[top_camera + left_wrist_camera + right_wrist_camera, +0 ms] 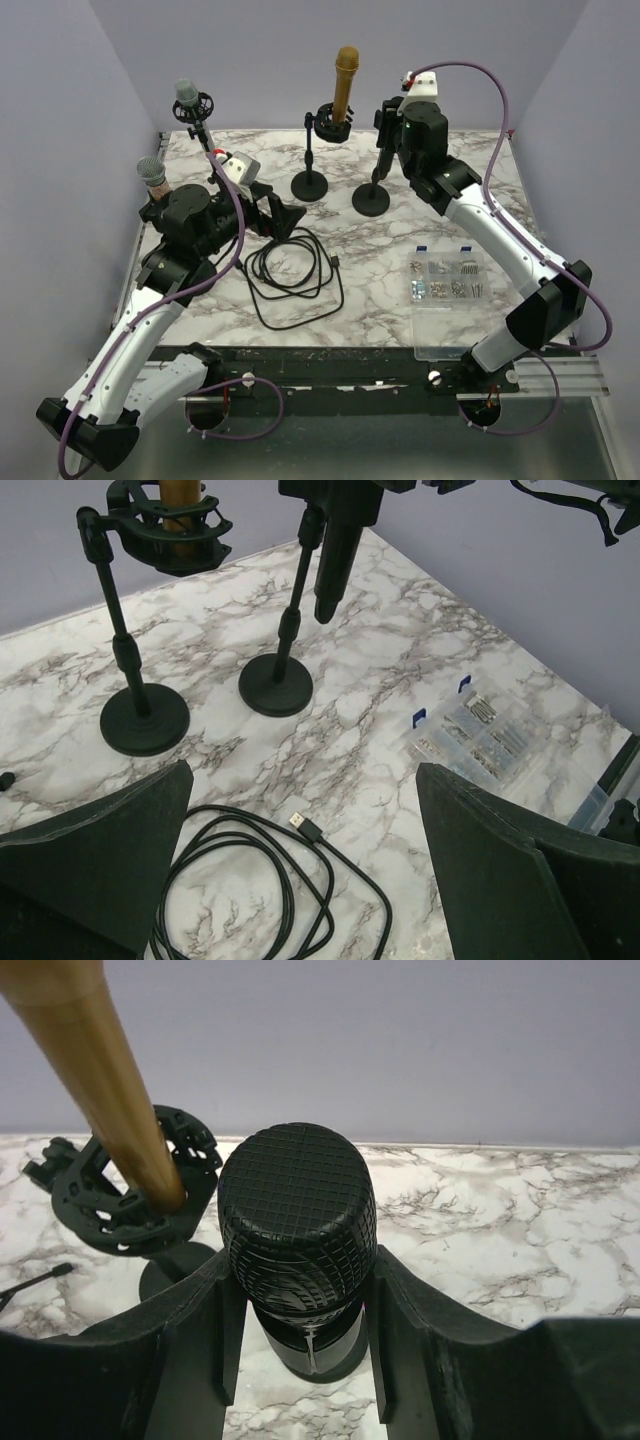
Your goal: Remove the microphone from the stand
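A black microphone [297,1210] with a grid-patterned head sits in the clip of a black stand [371,199] at the back right of the marble table. My right gripper [300,1270] is shut on it, one finger pressed to each side just under the head. In the top view the right gripper [386,125] covers most of that microphone. The left wrist view shows its body [335,560] hanging down beside the stand's pole [290,630]. Over the table's left middle, my left gripper [303,785] is open with nothing between its fingers.
A gold microphone [345,80] stands in a shock mount on a second stand [309,185] just left of the black one. Two grey-headed microphones [187,95] [152,175] stand at the far left. A coiled black cable [290,270] and a clear parts box [447,275] lie on the table.
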You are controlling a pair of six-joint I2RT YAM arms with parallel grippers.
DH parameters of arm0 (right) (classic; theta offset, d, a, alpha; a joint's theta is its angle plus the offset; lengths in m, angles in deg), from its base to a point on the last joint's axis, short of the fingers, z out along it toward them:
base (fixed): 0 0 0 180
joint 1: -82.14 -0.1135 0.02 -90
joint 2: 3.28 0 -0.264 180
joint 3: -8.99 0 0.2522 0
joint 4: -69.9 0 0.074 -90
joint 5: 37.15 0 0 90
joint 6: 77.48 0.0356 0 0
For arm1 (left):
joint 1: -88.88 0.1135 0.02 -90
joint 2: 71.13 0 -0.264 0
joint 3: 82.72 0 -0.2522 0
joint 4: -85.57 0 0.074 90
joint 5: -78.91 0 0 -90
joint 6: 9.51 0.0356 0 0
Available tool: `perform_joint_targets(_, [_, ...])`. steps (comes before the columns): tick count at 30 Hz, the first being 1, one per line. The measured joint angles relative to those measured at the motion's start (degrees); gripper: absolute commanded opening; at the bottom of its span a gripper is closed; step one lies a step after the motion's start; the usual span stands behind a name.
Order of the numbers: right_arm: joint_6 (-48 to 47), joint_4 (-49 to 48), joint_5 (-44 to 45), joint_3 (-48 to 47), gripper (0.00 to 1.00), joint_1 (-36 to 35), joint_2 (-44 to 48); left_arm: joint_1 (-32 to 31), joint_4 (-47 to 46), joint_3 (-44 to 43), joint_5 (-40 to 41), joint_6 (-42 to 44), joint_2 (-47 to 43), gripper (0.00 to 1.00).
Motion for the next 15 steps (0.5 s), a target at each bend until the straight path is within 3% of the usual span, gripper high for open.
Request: perform_joint_targets(15, [-3.9, 4.1, -16.8, 6.4, 0.01, 0.9, 9.7, 0.0, -4.5, 0.2, -3.1, -6.7, 3.6, 0.99])
